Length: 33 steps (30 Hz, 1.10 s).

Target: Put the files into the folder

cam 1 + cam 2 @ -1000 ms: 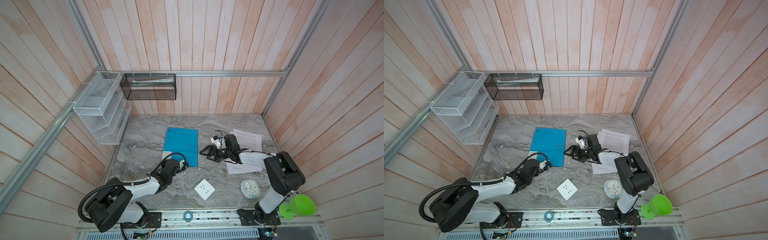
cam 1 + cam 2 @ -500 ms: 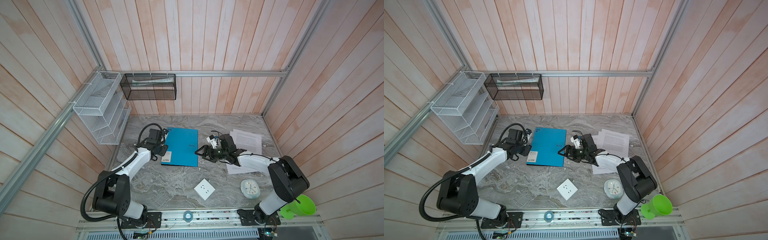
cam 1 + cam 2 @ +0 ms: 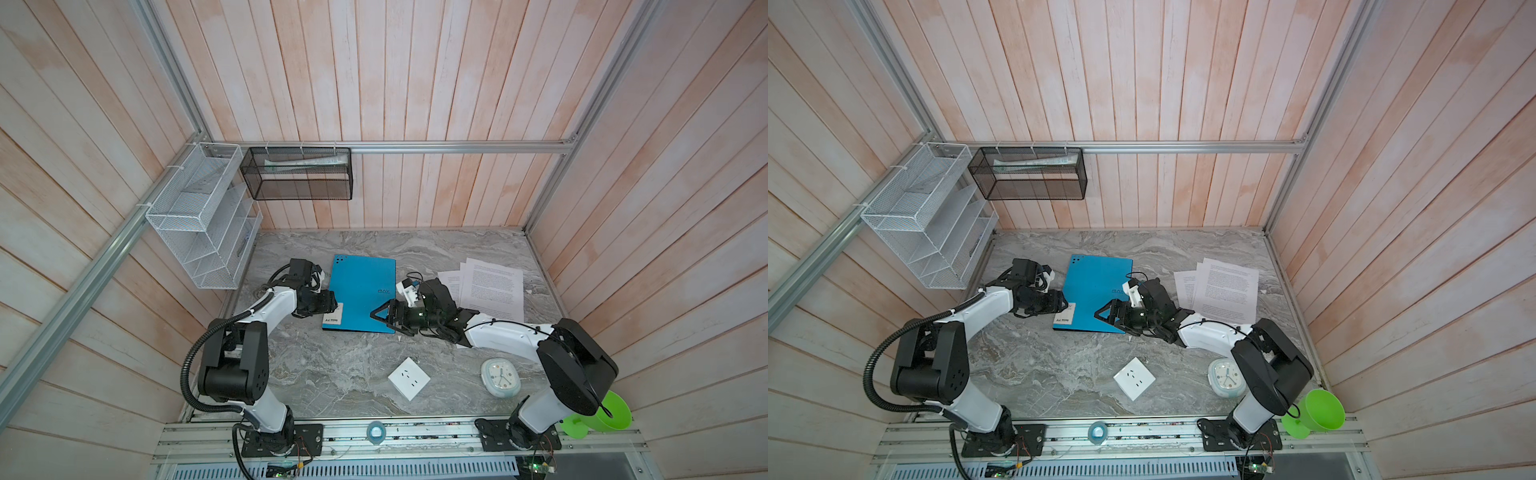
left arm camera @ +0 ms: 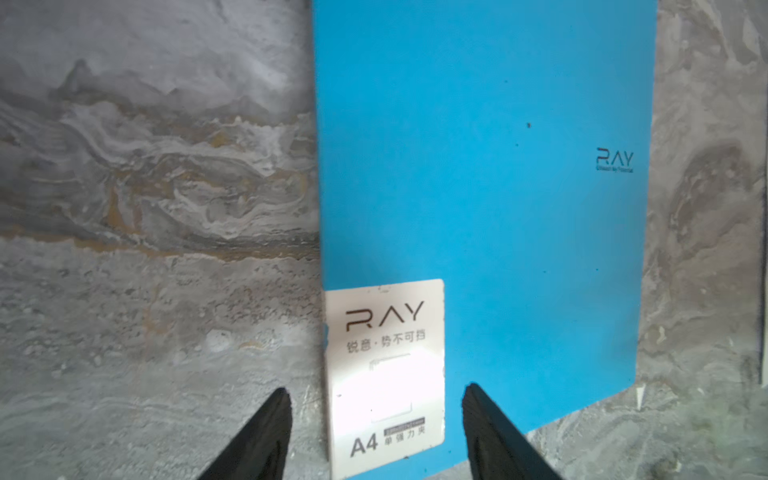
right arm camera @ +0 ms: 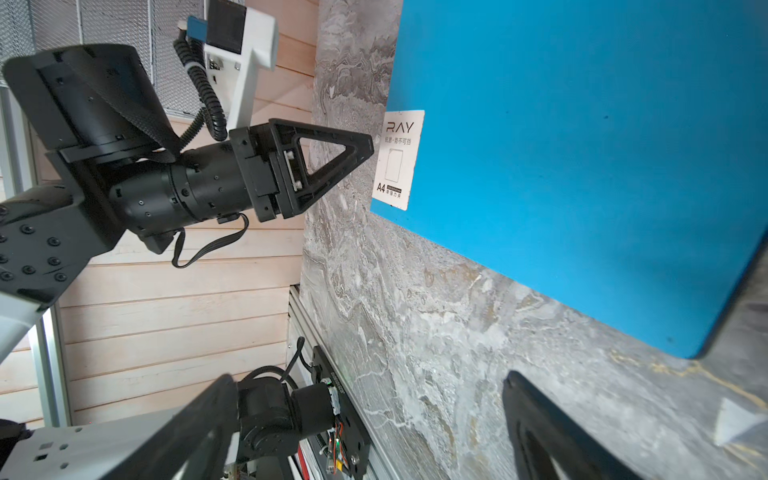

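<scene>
The folder (image 3: pixel 361 291) lies shut and flat on the tabletop (image 3: pixel 332 365), blue side up, a little left of the middle in both top views, with its white label (image 4: pixel 384 374) on the near left corner. The files (image 3: pixel 492 286) sit fanned out to its right, towards the back (a few sheets, text side up), apart from the folder.

My left tool (image 4: pixel 374 388) hangs just over that labelled corner, its fingers parted with one over bare stone and one over the blue cover, gripping nothing. My right tool (image 3: pixel 384 322) is at the folder's near right corner, spread wide and empty. Whether a fingertip touches the cover edge I can't quite tell from the wrist view, which is blurred there.

Nearer to me a white socket plate (image 3: pixel 409 378) and a pale clock (image 3: pixel 500 377) rest on the stone, well clear of the folder. A green cup (image 3: pixel 602 415) stands by the right arm's base.
</scene>
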Tool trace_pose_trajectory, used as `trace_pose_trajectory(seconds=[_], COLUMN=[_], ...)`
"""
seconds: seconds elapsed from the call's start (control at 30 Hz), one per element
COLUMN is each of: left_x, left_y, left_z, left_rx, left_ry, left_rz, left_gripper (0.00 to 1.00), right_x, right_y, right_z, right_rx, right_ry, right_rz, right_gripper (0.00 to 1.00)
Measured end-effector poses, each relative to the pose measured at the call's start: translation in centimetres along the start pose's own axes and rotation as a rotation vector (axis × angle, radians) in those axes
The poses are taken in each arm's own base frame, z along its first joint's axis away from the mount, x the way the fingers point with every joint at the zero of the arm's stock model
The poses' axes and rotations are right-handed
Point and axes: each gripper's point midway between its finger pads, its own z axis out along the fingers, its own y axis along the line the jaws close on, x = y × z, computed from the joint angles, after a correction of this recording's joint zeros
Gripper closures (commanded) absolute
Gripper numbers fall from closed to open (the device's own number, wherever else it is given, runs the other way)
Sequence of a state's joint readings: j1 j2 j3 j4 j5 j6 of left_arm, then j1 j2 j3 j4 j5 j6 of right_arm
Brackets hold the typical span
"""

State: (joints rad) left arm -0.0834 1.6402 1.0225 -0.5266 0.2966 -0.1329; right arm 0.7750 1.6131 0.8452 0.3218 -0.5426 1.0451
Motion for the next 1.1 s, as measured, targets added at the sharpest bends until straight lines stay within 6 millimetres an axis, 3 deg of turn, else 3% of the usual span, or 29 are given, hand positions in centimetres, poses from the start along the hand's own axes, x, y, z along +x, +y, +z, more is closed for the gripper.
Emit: trace_pose_trajectory(seconds=[0.13, 0.37, 0.53, 0.73, 0.9, 1.0, 1.1], left_x=[0.2, 3.0, 3.9, 5.0, 6.2, 5.7, 4.0], left_y=[0.3, -1.4, -2.6, -5.9, -10.0, -10.4, -9.8], left_z=[-0.1, 1.6, 2.2, 2.0, 1.6, 0.9, -0.9], left_rx=[0.052, 0.187, 0.28, 0.454, 0.558, 0.551, 0.519], left_ry=[0.005, 0.099, 0.142, 0.196, 0.236, 0.204, 0.116], left_rz=[-0.06, -0.11, -0.142, -0.152, -0.067, -0.034, -0.011], left_gripper=[0.32, 0.32, 0.32, 0.32, 0.32, 0.32, 0.32], right_x=[0.6, 0.8, 0.6, 0.5, 0.7, 0.8, 0.8], right_y=[-0.6, -2.4, -3.1, -3.2, -4.4, -5.2, -5.7], right_z=[1.5, 3.0, 3.7, 3.9, 3.8, 3.6, 3.5], right_rx=[0.003, 0.039, 0.046, 0.035, 0.058, 0.073, 0.072], right_ry=[0.007, -0.004, -0.022, -0.046, -0.068, -0.081, -0.104], right_rz=[0.028, 0.101, 0.148, 0.186, 0.227, 0.252, 0.269], right_gripper=[0.02, 0.02, 0.02, 0.02, 0.02, 0.02, 0.02])
